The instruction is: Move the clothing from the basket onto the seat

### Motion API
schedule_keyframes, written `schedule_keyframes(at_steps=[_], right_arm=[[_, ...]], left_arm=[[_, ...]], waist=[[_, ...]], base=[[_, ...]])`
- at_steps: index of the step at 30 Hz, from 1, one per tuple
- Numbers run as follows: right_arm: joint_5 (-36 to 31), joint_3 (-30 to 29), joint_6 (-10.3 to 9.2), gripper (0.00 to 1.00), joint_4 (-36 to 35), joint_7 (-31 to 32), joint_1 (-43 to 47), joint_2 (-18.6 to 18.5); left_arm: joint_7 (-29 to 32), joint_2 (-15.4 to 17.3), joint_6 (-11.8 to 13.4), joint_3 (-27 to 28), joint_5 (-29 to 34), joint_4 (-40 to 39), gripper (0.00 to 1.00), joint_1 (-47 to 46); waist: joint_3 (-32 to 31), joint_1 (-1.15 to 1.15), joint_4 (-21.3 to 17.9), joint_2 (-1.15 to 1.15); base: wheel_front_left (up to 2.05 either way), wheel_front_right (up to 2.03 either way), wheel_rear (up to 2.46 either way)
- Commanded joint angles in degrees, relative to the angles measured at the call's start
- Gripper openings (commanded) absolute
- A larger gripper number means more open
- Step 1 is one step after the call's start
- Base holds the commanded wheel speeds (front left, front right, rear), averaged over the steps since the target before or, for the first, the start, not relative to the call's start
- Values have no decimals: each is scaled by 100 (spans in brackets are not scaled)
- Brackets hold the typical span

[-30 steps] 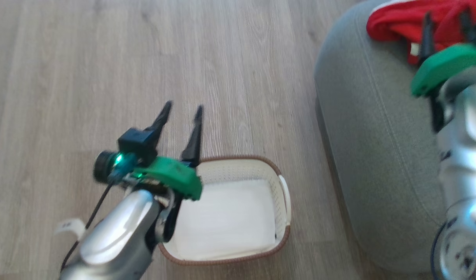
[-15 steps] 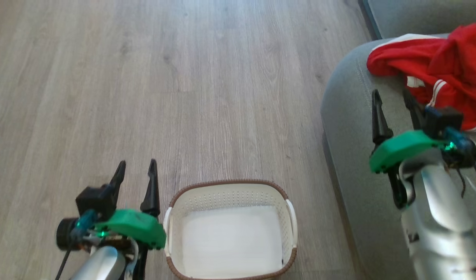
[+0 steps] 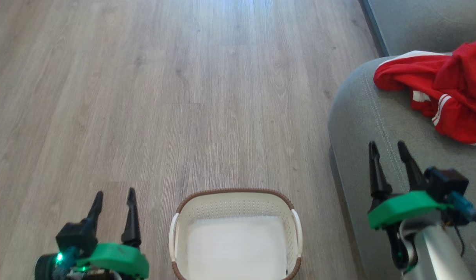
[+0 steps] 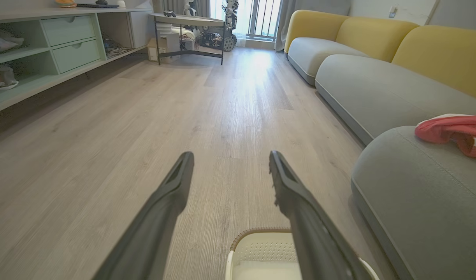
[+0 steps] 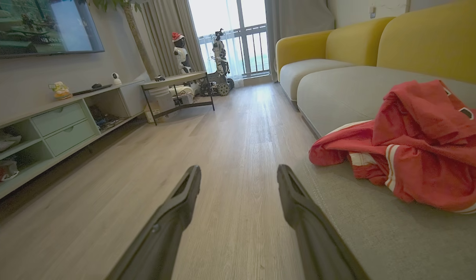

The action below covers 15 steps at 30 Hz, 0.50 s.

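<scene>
1. Red clothing (image 3: 448, 97) lay in a heap near the rounded edge of the seat (image 3: 362, 128).
2. White basket (image 3: 238, 191) sat on the floor beside the seat, with nothing red inside.
3. Left gripper (image 3: 115, 192) and right gripper (image 3: 387, 144) both had jaws spread, holding nothing.
4. The job looked done. Next, the arms could just rest.

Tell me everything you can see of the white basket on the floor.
The oval white perforated plastic basket has a brown woven-look rim and two white side handles. It stands upright and empty on the grey wooden floor, beside the grey-green sofa seat without touching it; its near end is cut off in the head view.
</scene>
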Motion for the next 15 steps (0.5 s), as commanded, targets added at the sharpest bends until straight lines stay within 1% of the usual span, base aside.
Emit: schedule_keyframes(at_steps=[1,7,15], right_arm=[[91,179,-2,100,-300,-53,-4,61],[262,242,-2,100,-613,-34,456,62],[224,335,-2,100,-886,27,747,62]], left_arm=[[-78,93,-5,344,103,-217,100,-103],[-78,-63,-28,668,287,-335,100,305],[-78,-305,-186,970,546,-407,100,671]], waist=[[-31,0,8,0],[-125,0,-19,0],[-228,0,0,0]], base=[[0,0,0],[0,0,0],[0,0,0]])
